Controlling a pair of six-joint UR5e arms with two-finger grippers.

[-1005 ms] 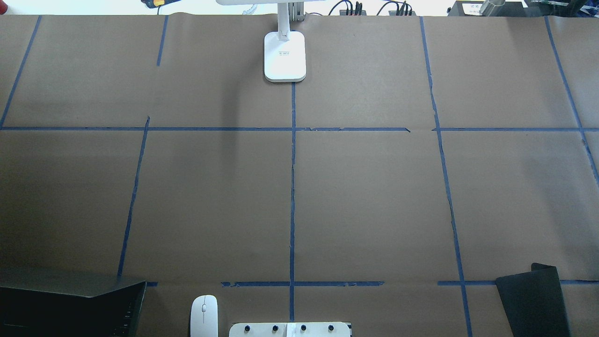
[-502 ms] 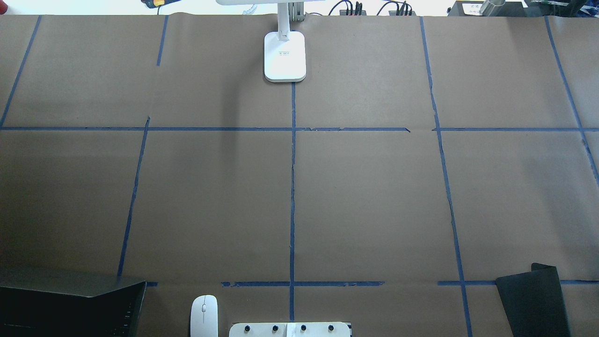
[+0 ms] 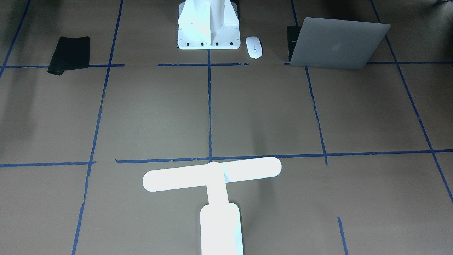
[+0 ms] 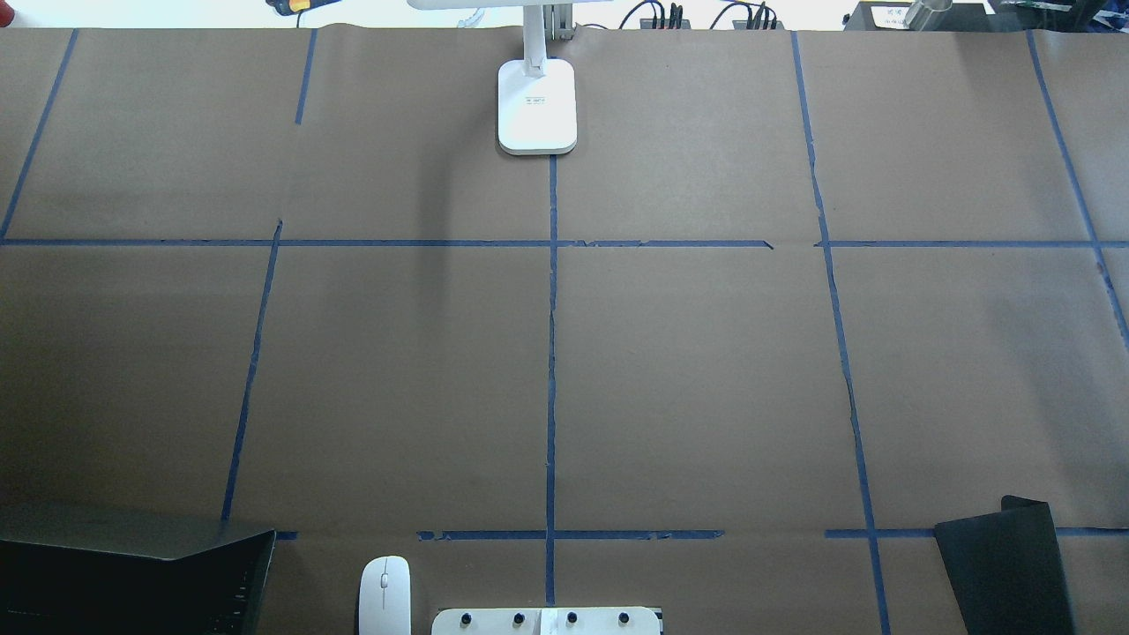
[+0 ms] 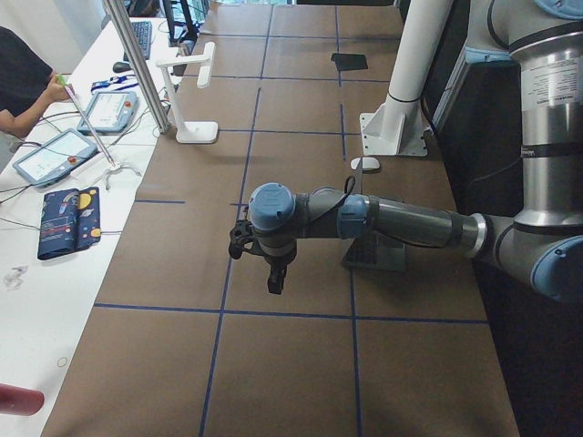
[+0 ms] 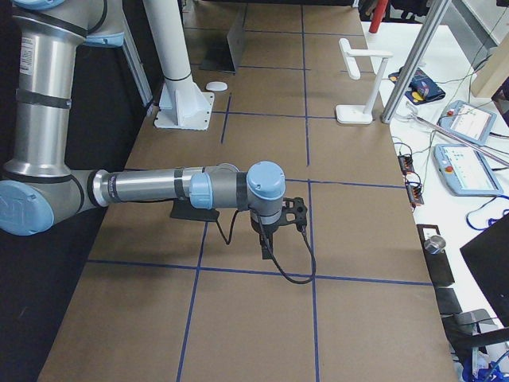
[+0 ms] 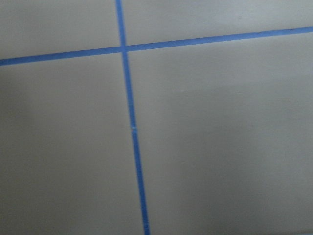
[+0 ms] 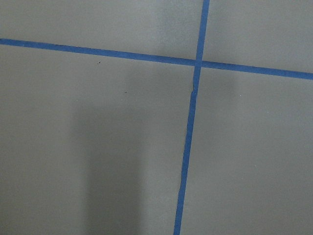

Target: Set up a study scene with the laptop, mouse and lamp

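Observation:
The silver-grey laptop (image 3: 339, 44) stands half open near the robot's base on its left side; it also shows in the overhead view (image 4: 132, 564). The white mouse (image 3: 253, 47) (image 4: 385, 593) lies between the laptop and the white pedestal. The glowing white lamp (image 3: 212, 173) stands at the far middle edge, its base (image 4: 537, 106) on the centre tape line. My left gripper (image 5: 275, 282) and right gripper (image 6: 266, 251) hang over bare paper at the table's two ends, far from all three things. They show only in the side views, so I cannot tell whether they are open or shut.
A black mat (image 3: 69, 54) (image 4: 1005, 569) lies near the base on the robot's right side. The white bolted pedestal (image 3: 208, 24) stands at the near middle. Blue tape lines grid the brown paper. Tablets, cables and a metal post (image 5: 137, 64) stand past the far edge.

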